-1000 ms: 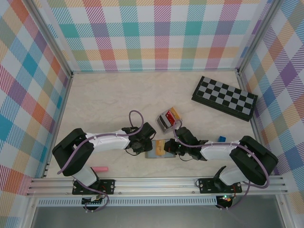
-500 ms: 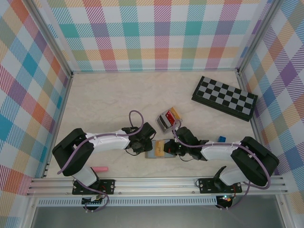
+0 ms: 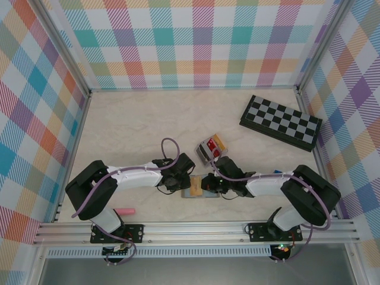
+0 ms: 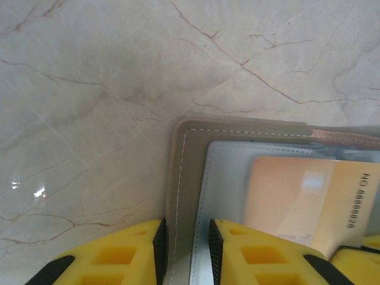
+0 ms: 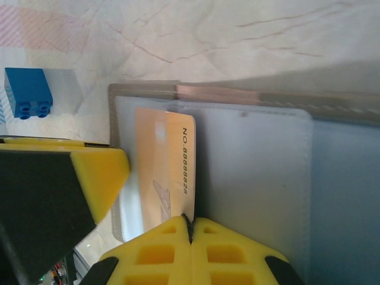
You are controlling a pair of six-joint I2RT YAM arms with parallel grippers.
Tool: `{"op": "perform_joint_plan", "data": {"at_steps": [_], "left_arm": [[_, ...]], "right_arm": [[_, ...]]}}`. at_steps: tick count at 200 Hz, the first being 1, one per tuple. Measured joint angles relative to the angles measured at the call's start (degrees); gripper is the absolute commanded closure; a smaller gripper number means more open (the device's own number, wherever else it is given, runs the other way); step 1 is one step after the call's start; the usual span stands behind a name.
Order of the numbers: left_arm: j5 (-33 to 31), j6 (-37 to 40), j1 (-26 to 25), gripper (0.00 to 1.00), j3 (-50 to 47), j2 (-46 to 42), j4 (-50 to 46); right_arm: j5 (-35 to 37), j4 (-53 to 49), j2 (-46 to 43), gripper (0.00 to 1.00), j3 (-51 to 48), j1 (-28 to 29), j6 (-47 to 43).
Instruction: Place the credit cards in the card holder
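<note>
Card holder [image 5: 255,166], grey, stitched, lies open on the table [image 3: 130,130], yellow-tan card [image 5: 160,160] partly slotted. We find left gripper [image 4: 187,228] partly open astride its edge, right gripper [image 5: 190,221] closed, tips at the card.

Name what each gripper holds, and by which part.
Right gripper pinches the yellow-tan credit card near one corner. Left gripper straddles an edge of the card holder; whether it grips cannot be told.

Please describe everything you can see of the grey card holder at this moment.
The card holder lies flat and open on the marble-patterned table, between the two arms. Its outer cover looks grey-tan leather with pale stitching; inside is a smooth pale grey pocket. A yellow-tan card, pinched by the right gripper, sits partly in it. The left gripper straddles its edge.
</note>
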Motion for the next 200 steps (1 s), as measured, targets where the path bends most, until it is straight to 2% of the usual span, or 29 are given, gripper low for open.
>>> {"op": "perform_joint_plan", "data": {"at_steps": [79,124,200], "left_arm": [[-0.50,-0.24,0.26,0.66,-1.33,-1.46,0.09],[-0.15,-1.33,0.35,0.58,-3.56,-3.32,3.21],[0.35,-3.04,0.35,0.65,-6.12,-5.14,5.79]], "right_arm": [[0.68,-2.27,4.26,0.93,4.37,1.84,3.08],[1.99,-5.16,4.94,0.92,6.69,2.93,6.45],[-0.24,-4.26,6.16,0.87,7.30,2.93,8.50]]}}
